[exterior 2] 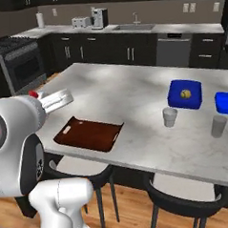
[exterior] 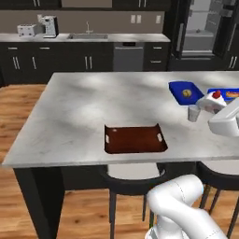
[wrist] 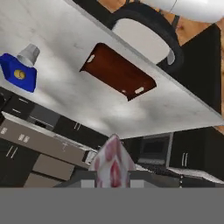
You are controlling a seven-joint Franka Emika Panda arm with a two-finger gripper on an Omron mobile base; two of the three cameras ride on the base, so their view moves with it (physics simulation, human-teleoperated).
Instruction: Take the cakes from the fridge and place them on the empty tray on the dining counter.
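Holding cake (wrist: 113,164) in fingers (wrist: 81,183), tray still empty

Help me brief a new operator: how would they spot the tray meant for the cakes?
On the marbled dining counter, look near the stool-side edge. The empty tray lies flat there, dark reddish-brown and low-rimmed, unlike the bright blue trays holding food.

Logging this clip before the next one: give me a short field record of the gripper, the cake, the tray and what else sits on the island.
gripper: shut on cake, held above the counter
cake: red and white, between the fingers
empty tray: reddish-brown, nothing in it, near the dining counter front edge
other items: two blue trays, two grey cups
fridge: door open
stage: cake not yet on tray
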